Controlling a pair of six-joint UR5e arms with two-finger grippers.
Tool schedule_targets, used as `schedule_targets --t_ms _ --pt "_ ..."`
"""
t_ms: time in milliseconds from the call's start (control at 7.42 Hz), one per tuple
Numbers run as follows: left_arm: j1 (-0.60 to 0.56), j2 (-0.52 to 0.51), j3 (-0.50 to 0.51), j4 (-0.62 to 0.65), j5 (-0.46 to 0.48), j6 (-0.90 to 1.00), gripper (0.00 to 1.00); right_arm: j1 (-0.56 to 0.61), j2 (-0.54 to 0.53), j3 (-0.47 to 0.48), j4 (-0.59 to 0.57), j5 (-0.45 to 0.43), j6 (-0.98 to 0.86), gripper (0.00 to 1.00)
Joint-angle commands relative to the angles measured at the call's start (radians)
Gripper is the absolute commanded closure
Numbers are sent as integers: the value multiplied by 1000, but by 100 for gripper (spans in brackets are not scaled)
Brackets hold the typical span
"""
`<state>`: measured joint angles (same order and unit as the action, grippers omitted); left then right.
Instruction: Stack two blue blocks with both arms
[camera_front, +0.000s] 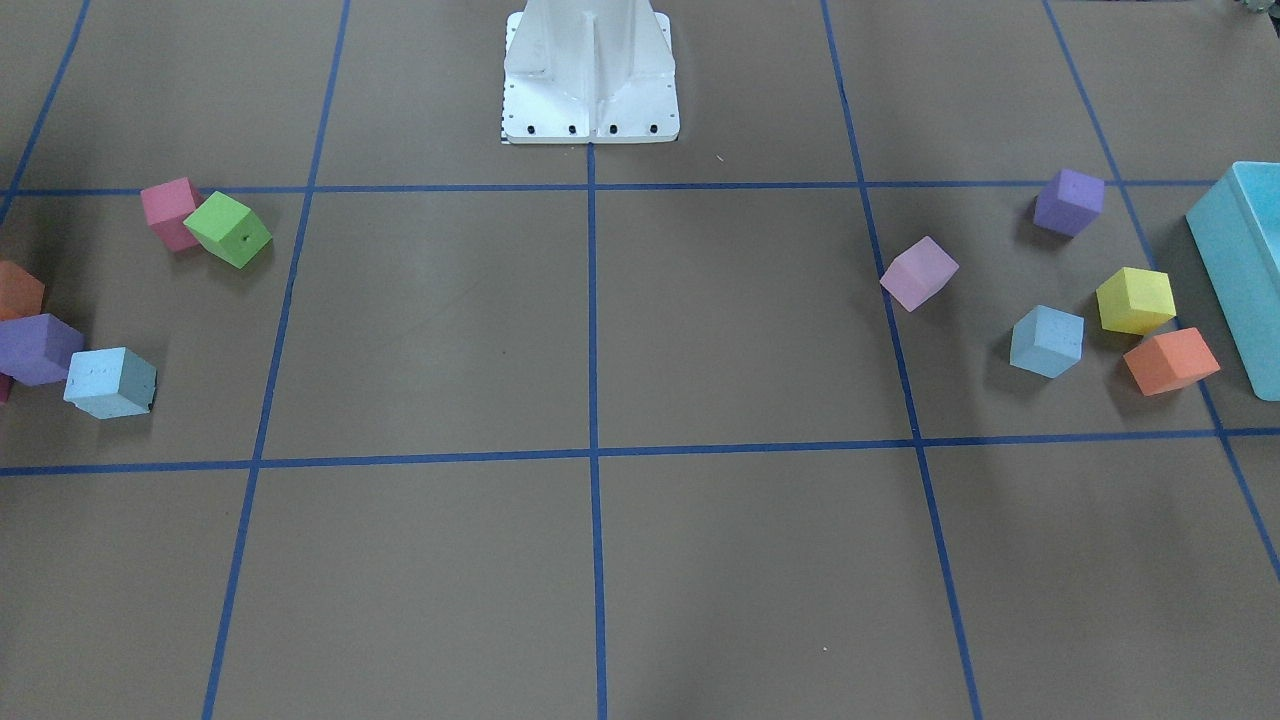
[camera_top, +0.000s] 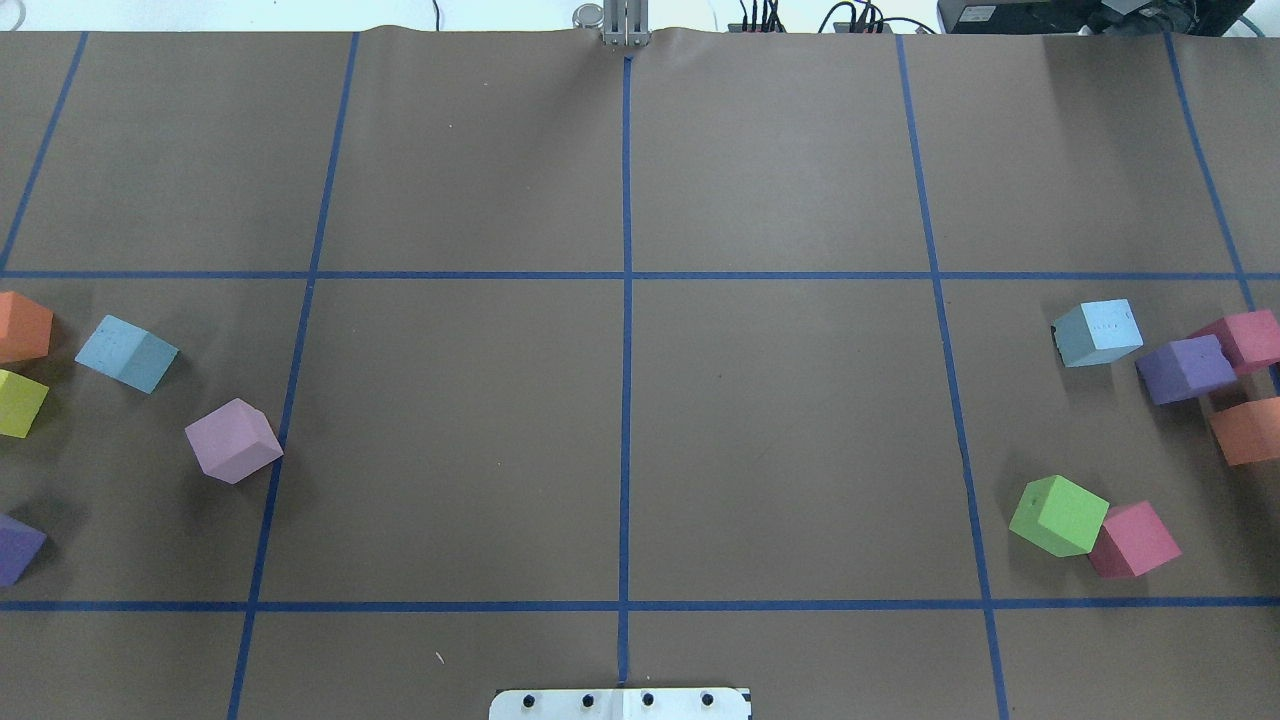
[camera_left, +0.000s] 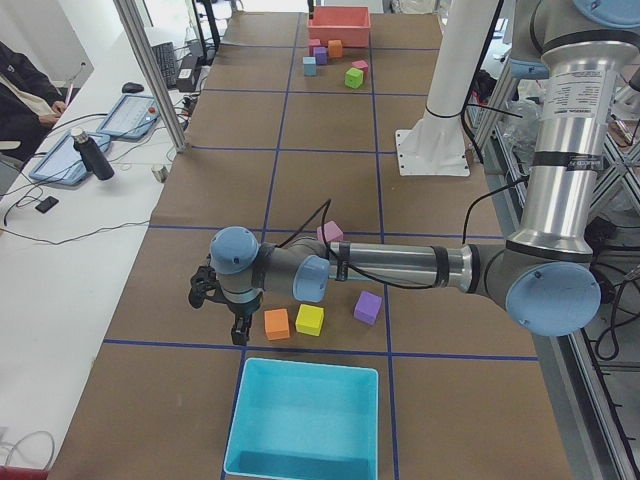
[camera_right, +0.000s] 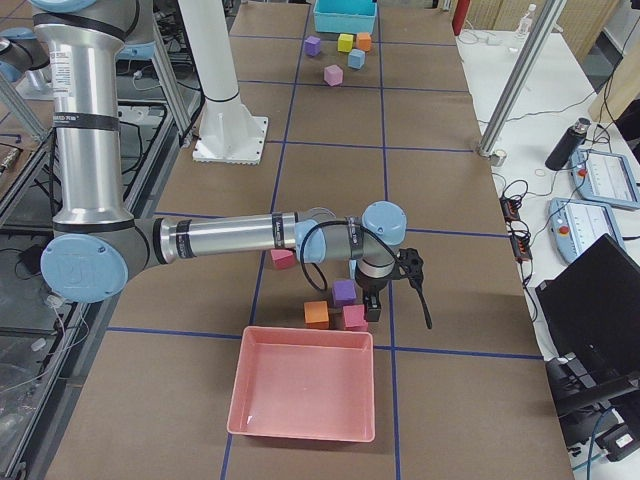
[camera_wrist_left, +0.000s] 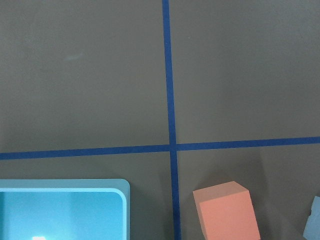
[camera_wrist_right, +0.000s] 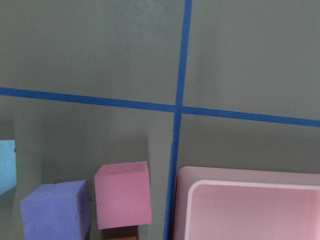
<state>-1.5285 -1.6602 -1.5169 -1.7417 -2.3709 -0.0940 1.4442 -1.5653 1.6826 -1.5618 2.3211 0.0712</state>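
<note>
One blue block (camera_front: 1047, 341) lies on the robot's left side (camera_top: 127, 353), among yellow, orange and purple cubes; a sliver shows in the left wrist view (camera_wrist_left: 314, 225). The other blue block (camera_front: 110, 382) lies on the right side (camera_top: 1097, 333), beside a purple cube; a sliver shows in the right wrist view (camera_wrist_right: 6, 165). The left gripper (camera_left: 232, 318) hangs beside the orange cube (camera_left: 277, 323), near the turquoise bin. The right gripper (camera_right: 415, 295) hangs beside the pink cube (camera_right: 354, 317). Each shows only in a side view, so I cannot tell whether it is open or shut.
A turquoise bin (camera_left: 305, 420) stands at the left end of the table and a pink bin (camera_right: 305, 395) at the right end. A lilac cube (camera_top: 233, 440) lies left of centre. A green cube (camera_top: 1058, 514) and a pink cube (camera_top: 1133, 539) touch on the right.
</note>
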Motion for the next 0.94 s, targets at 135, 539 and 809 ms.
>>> schedule_targets --t_ms 135,539,809 --pt "-5 17 -74 4 -53 8 2 2 5 31 0 1 -2 0" --pt "-2 30 -121 1 -39 5 2 -7 56 34 69 -25 -2 0" --pt "-2 1 -56 -31 11 2 2 -7 50 25 86 -31 -8 0"
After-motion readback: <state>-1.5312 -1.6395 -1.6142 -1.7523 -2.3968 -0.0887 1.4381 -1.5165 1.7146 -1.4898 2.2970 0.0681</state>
